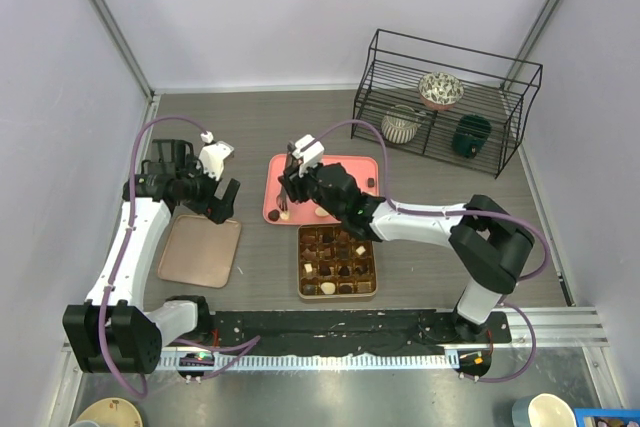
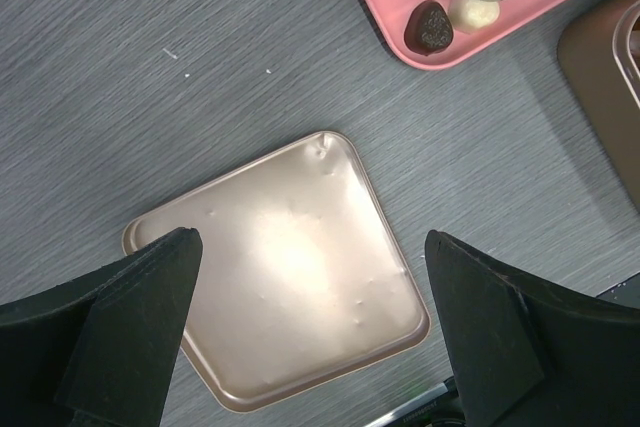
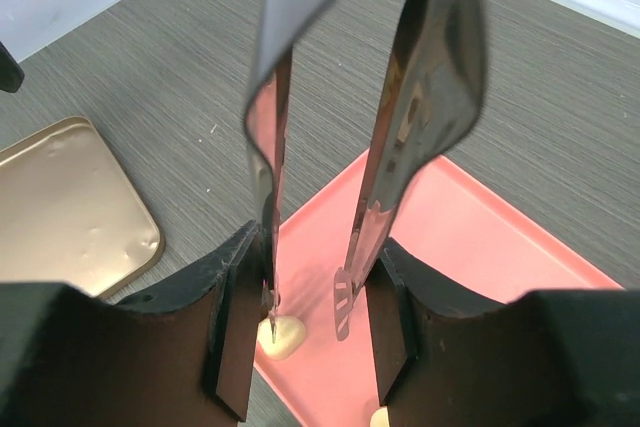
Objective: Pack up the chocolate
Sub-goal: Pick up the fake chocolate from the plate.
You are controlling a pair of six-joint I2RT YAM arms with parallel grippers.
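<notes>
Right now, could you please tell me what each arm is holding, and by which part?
The right arm's jaws clamp metal tongs by both blades, low down near the tips. The left arm's jaws stand open, holding nothing.

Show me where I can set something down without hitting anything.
Bare table behind the pink tray, left of the wire rack; a narrow strip between gold lid and box. Crowded: the tray's near-left corner, where the right gripper holds tongs over the chocolate.
</notes>
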